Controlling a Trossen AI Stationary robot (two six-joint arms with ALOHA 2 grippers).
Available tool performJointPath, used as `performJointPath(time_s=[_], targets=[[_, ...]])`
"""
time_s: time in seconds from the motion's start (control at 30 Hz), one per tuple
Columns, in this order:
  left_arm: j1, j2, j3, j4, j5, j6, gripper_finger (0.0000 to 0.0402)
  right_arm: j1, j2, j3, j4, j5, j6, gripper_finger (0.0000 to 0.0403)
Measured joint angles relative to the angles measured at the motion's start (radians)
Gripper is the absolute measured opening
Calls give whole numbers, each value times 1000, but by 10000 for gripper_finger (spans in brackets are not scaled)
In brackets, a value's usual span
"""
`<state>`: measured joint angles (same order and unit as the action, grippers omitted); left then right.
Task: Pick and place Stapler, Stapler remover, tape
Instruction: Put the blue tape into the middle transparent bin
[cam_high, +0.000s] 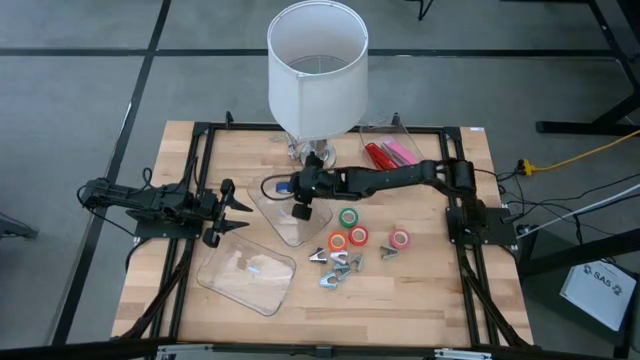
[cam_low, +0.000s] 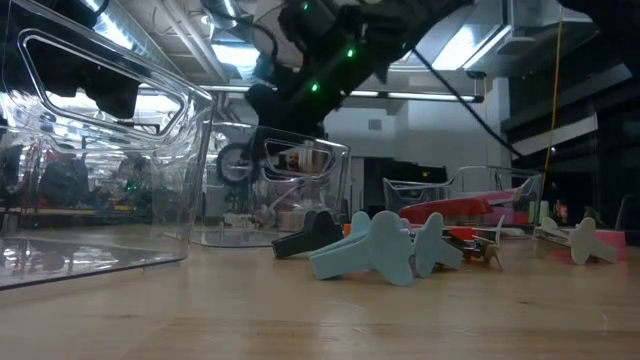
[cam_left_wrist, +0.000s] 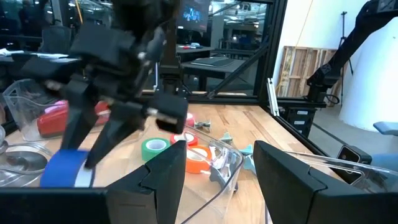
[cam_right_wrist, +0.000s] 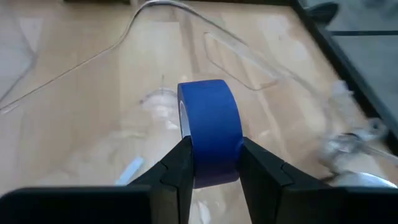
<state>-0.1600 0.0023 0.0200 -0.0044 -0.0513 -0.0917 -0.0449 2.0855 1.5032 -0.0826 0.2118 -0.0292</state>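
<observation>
1. The right gripper sits low in the middle of its wrist picture, its two dark fingers pinched on a smooth blue tape roll held on edge.
2. In the overhead picture that gripper hangs just left of centre, over a clear plastic tray with thin glossy walls.
3. More tape rings lie right of centre on the bare wood: green, orange, and pink-red ones.
4. Small grey metal claws cluster just below them.
5. A red stapler lies in a clear tray near the top edge.
6. The left gripper waits at the left, jaws half open, beside another clear tray.
7. The table is pale planked wood with a black frame; a white cylinder stands at the top; grey floor surrounds it all.
</observation>
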Motion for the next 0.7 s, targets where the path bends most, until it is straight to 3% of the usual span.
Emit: performJointPath(time_s=[0.5, 0.7], targets=[[0, 0, 0, 0, 0, 0, 185, -12, 34, 0, 15, -40, -54, 110], [0, 0, 0, 0, 0, 0, 185, -12, 34, 0, 15, -40, -53, 142]])
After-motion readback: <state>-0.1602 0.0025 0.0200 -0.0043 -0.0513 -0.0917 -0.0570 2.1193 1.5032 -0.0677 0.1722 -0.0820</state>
